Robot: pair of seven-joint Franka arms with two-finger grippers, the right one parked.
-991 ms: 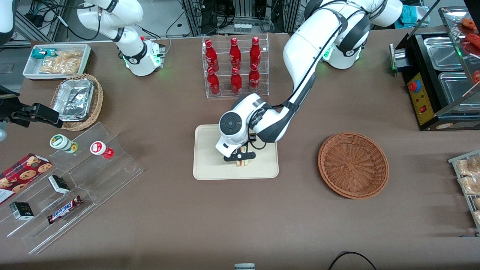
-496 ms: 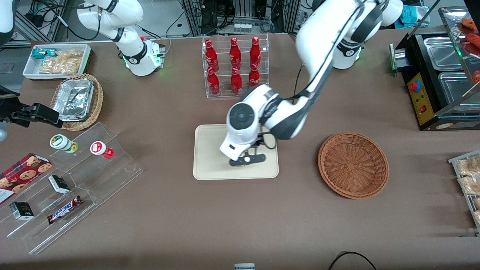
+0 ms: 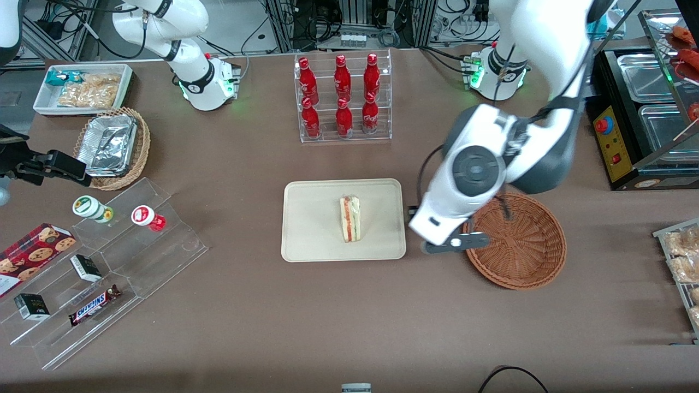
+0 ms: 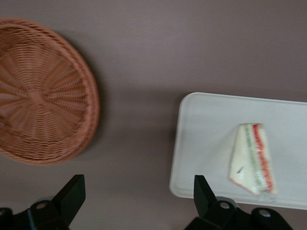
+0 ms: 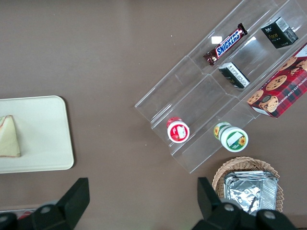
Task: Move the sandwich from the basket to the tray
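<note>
Now the left arm has swung away from the tray (image 3: 306, 240) and up, toward the working arm's end of the table. A moment ago its gripper (image 3: 449, 243) was low over the tray, right on top of the sandwich (image 3: 350, 219). Now the gripper hangs above the bare table between the tray and the basket (image 3: 524, 273), with its tip by the basket's rim. Its fingers (image 4: 72, 194) are spread wide apart and hold nothing.

The sandwich lies alone on the tray, a bit off the middle, toward the basket's side. It rests on its side, so the red and green stripes show. The basket has nothing in it. So the job looks done, and the arm only needs to go home.

Not much can go wrong from here. If the arm dips while it moves, the open fingers could bump the basket's rim and push the basket along the table. If it swings back low over the tray, it could knock the sandwich off. The wrap looks slippery, so a small bump might slide it.
</note>
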